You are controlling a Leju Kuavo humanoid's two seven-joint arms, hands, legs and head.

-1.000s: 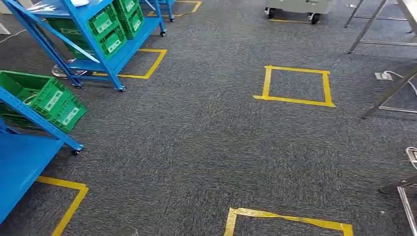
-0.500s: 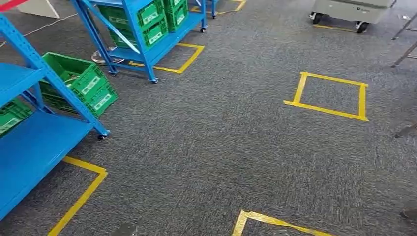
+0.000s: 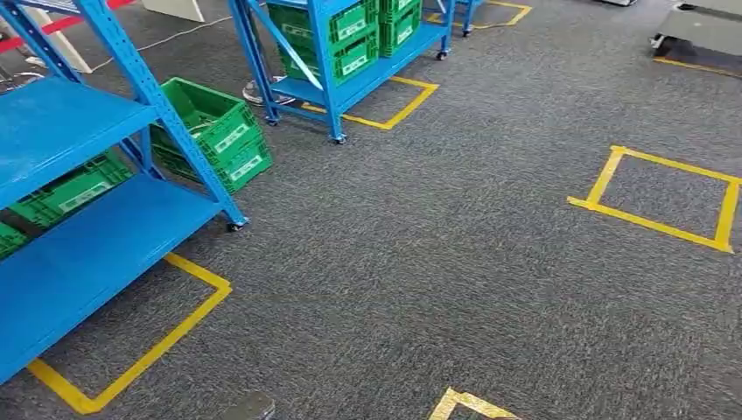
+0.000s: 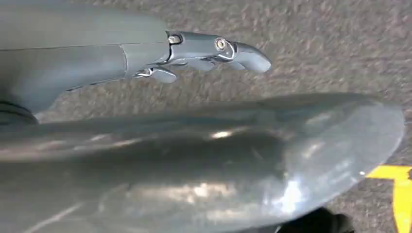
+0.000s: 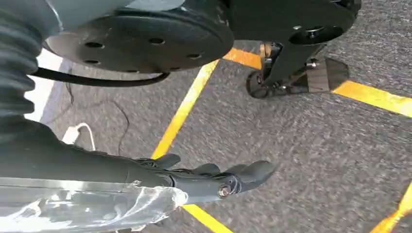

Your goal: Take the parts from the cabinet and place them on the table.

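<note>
Head view, left to right: near blue rack (image 3: 79,219) stood at the left edge, two bare blue shelves showing, green crates (image 3: 70,188) tucked under the upper shelf behind it. Couldn't tell from here whether any crate held parts. One more green crate (image 3: 214,131) sat tilted on the carpet (image 3: 394,262) just beside the rack's front post, touching or nearly touching it. Yellow tape outline (image 3: 140,350) ran on the floor along the rack's front corner.

Second blue rack (image 3: 341,52) farther back, centre-left, on casters, loaded with stacked green crates (image 3: 350,39) with white labels. Its own yellow tape square (image 3: 398,101) lay partly under it. A round metallic object showed behind its near leg.

Right of centre: open yellow tape square (image 3: 656,197) on the carpet, well apart from both racks. Corner of another tape mark (image 3: 468,404) at the bottom edge. Grey wheeled base (image 3: 700,31) at the top right.

Left hand (image 4: 194,51) hung over carpet, fingers extended and loose, holding nothing.

Right hand (image 5: 214,177) also hung over carpet near yellow tape lines, fingers stretched out, nothing grasped.
</note>
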